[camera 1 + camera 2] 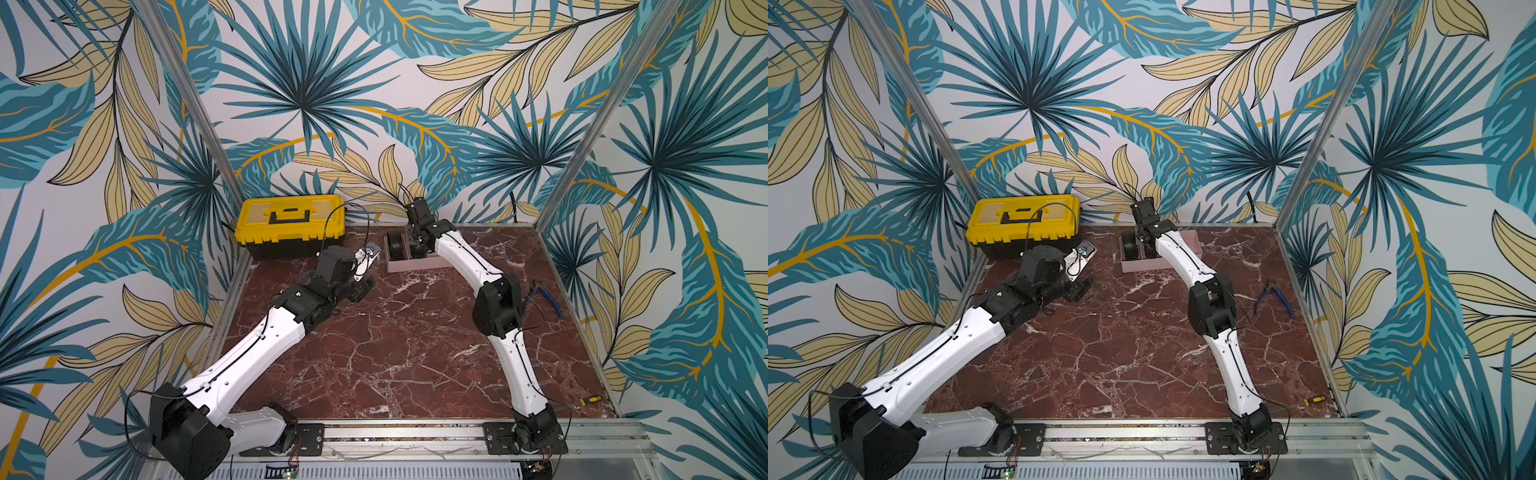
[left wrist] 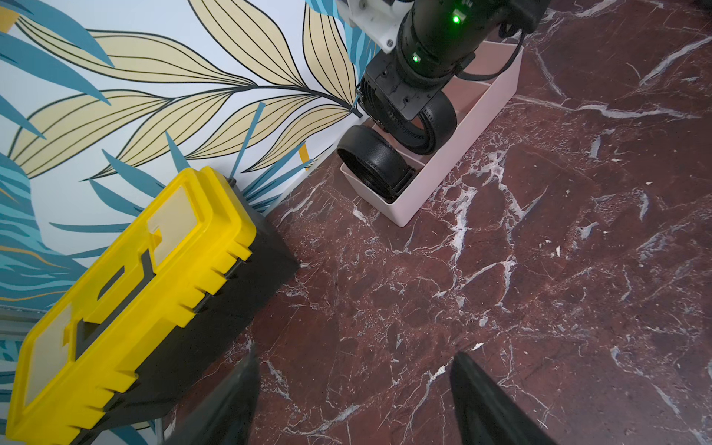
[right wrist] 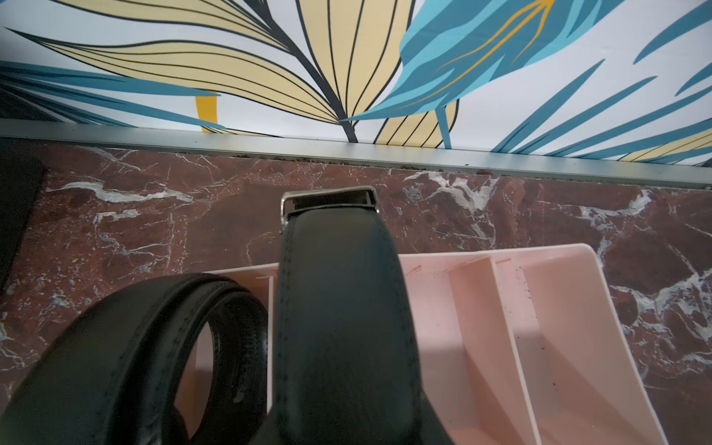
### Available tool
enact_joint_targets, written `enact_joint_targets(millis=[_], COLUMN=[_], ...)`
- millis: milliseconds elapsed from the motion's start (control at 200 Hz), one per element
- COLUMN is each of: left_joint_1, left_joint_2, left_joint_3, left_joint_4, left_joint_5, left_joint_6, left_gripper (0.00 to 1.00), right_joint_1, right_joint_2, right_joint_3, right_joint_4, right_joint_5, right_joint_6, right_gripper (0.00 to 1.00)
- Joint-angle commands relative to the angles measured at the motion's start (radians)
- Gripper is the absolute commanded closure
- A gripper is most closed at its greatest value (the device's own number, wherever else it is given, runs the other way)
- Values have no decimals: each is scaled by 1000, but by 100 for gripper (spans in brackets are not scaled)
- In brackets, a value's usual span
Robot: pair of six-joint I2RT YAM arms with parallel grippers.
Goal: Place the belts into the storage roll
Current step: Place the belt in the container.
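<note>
Table (image 1: pixel 395 353): red-brown marble-pattern slab with white veins, fills the lower middle in both top views.

Toolbox (image 1: pixel 291 226): yellow plastic lid, black base, black handle, lid shut. It stands at the upper left corner of the table, against the leaf-print wall.

Storage roll (image 1: pixel 415 264): pale pink rectangular plastic tray with thin dividers making four compartments. It sits at the far edge of the table, right of the toolbox and apart from it. In the right wrist view its bare pink floor (image 3: pixel 558 346) carries dark specks.

Left gripper (image 2: pixel 354 352): the dark fingers stand wide apart with only table between them.

Right gripper (image 2: pixel 406 113): clamped on the second belt, above the tray.

First belt (image 2: pixel 370 162): black grained leather with stitched edges, in a tight coil. It stands on edge in the end compartment nearest the toolbox.

Second belt (image 2: pixel 435 127): the same black stitched leather, coiled, with a silver-grey rectangular buckle (image 3: pixel 327 200) at its far end. It hangs at the neighbouring compartment; I cannot tell whether it touches the floor there.

Blue-handled pliers (image 1: pixel 548 297): lie at the right edge of the table.

Yellow-and-black screwdriver (image 1: pixel 590 400): lies at the lower right corner.
</note>
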Motion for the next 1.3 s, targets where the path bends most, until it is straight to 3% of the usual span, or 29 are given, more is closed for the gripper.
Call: enact_joint_targets(millis=[0,155,305,641,796,951,1152,1227,1297], left_joint_1=[4,5,4,4,4,4,4,4,4], left_joint_2=[-1,-7,-15,-21,-28,-44,-59,-64,-68], left_joint_3=[24,19,21,14,7,-9,-25,-31,-39], left_joint_4=[-15,-20,-28,-28,-28,-28,-28,-28,-28], left_joint_5=[-12,-17,-21,-15,-8,-7,-6,-6,-10], left_joint_6=[-8,-17,-25,-62,-78,-86,-89,-89,-92], left_gripper=[22,22,22,23,24,24,24,25,24], right_joint_1=[3,2,2,26,38,67,68,69,68], right_joint_2=[34,-30,-25,-5,-11,48,128,132,115], right_joint_3=[-117,-312,-307,-305,-391,-279,-103,-78,-107], right_joint_4=[42,193,180,-127,-103,-161,-248,-270,-231], right_joint_5=[-18,-14,-30,-6,-23,87,67,79,75], right_joint_6=[27,32,37,220,224,139,133,128,111], right_gripper=[100,100,100,100,97,97,92,86,74])
